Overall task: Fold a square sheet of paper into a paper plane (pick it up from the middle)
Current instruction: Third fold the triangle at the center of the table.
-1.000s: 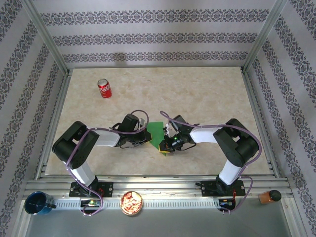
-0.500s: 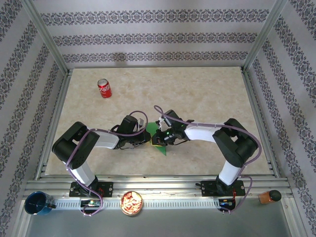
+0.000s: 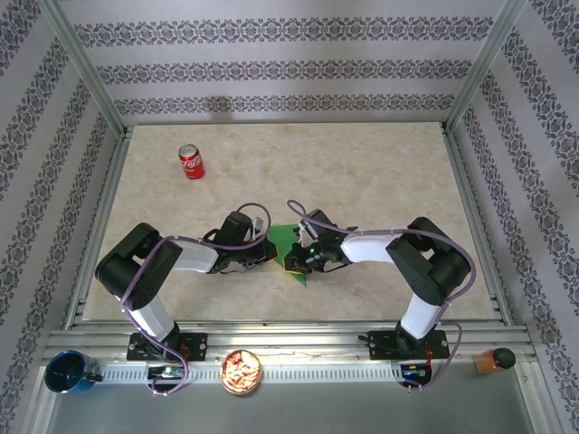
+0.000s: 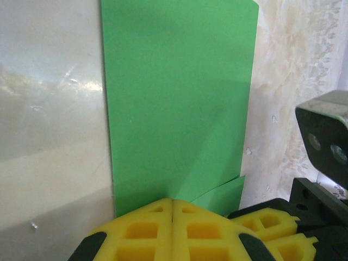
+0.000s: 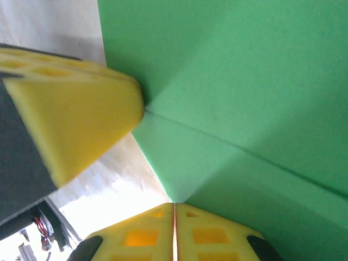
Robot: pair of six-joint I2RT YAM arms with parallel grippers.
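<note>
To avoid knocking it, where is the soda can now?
In the top view, the soda can stands upright at the table's far left, well apart from the green paper.

the square sheet of paper (image 3: 281, 237) is plain bright green, folded to a narrow rectangle. it lies flat on the pale marbled bench (image 3: 380, 181), near the front middle. a crease runs slantwise across it, and a small flap juts past one long edge.

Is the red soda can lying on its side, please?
No, the red soda can stands upright near the far left corner of the table.
</note>
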